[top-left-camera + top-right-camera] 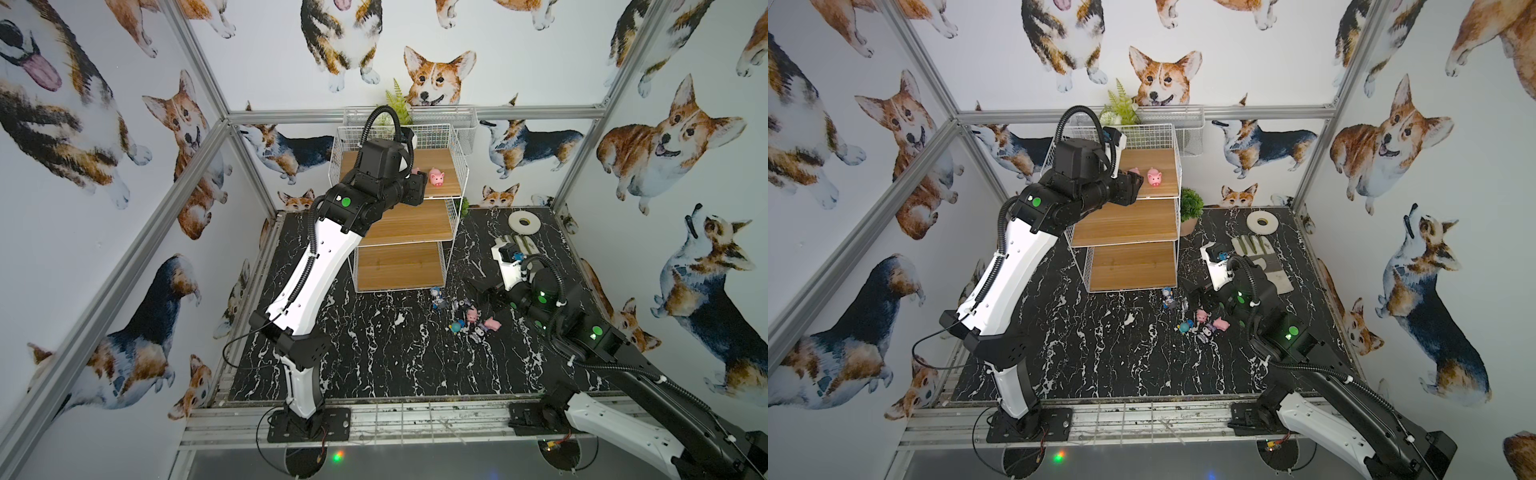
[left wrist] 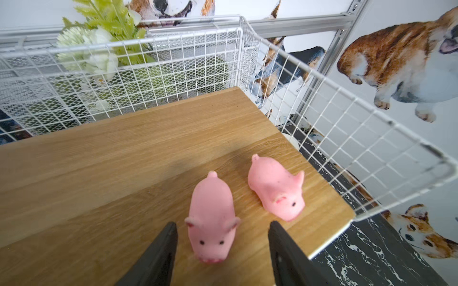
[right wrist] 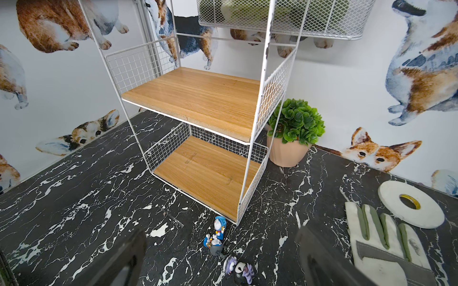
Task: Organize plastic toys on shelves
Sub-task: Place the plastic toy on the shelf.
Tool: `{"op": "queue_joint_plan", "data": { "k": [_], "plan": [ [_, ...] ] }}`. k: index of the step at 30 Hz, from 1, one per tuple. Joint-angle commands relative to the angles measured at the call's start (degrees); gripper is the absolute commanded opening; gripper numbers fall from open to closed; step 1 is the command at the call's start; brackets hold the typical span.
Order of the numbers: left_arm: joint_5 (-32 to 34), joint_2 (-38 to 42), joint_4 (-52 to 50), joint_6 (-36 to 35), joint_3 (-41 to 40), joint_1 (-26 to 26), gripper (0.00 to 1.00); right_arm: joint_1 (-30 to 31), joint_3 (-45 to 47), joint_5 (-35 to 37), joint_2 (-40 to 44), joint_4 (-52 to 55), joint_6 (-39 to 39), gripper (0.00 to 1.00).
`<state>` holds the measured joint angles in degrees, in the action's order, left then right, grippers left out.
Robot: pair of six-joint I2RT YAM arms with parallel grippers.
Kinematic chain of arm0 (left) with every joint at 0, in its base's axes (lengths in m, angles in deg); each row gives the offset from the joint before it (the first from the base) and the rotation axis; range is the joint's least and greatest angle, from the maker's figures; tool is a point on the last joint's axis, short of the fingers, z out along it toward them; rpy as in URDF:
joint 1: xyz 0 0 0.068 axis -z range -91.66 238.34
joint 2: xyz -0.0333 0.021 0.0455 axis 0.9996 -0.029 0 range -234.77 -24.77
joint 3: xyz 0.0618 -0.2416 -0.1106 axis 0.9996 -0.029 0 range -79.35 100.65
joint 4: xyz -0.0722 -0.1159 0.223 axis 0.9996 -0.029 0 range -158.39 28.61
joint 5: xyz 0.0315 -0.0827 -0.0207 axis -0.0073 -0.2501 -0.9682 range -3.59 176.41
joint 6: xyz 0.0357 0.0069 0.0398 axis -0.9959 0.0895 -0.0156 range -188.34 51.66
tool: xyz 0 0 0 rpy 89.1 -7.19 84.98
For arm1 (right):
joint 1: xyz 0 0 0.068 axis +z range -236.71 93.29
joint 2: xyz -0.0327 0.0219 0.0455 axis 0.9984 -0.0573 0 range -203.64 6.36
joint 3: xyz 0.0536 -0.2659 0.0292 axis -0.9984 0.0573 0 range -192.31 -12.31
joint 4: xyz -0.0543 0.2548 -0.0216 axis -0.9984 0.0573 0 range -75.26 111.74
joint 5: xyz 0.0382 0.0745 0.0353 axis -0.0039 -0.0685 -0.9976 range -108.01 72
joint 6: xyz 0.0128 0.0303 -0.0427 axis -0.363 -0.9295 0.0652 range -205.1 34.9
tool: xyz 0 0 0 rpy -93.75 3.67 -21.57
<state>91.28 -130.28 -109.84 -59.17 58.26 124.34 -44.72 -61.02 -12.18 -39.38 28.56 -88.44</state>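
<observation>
Left wrist view settles it: the pink pig [image 2: 210,220] stands on the top shelf [image 2: 99,173] directly between the left jaws, which are parted with a strip of board showing on either side of it, so they grasp nothing. Its long axis runs along the line of the jaws, snout toward the wrist and tail pointing away toward the back mesh [image 2: 124,74]. A second pig [image 2: 276,190] stands just beside it, not touching, nearer the side mesh [image 2: 347,138]. Judging from this, the left arm [image 1: 307,266] should leave straight back along the pig's own axis, since sideways drift would likely nudge one pig or the other. In a top view the other toys [image 1: 469,318] lie clustered on the counter [image 1: 374,353] before the bottom shelf [image 1: 399,266], close to the right jaws, which gape wide and empty. A blue figure [image 3: 219,226] and a black-and-purple figure [image 3: 241,270] lie just ahead of them. That makes the right arm [image 1: 540,291] plainly the nearer for the next pick
</observation>
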Motion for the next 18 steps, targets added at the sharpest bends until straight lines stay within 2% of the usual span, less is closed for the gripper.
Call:
{"op": "queue_joint_plan", "data": {
  "k": [1,5,9,15,18],
  "plan": [
    [-3.4,3.1,2.7,2.9,-2.8,-1.5,0.58,0.1,0.2,-0.5,0.0,-0.8,-1.0,1.00],
    [-5.4,6.1,5.8,4.7,-7.8,-3.5,0.48,0.1,0.5,-0.6,0.3,-0.8,-1.1,1.00],
    [-5.6,5.1,5.1,5.1,-7.4,-4.9,0.37,0.1,0.8,-0.8,0.4,-0.8,-1.4,1.00],
    [-3.7,2.7,3.6,4.6,-5.6,-5.2,0.30,0.1,1.4,-0.8,1.3,-0.7,-1.3,1.00],
    [-2.5,2.3,3.1,4.1,-5.3,-5.2,0.30,0.1,1.5,-0.7,1.7,-0.5,-1.2,1.00]
  ]
}}
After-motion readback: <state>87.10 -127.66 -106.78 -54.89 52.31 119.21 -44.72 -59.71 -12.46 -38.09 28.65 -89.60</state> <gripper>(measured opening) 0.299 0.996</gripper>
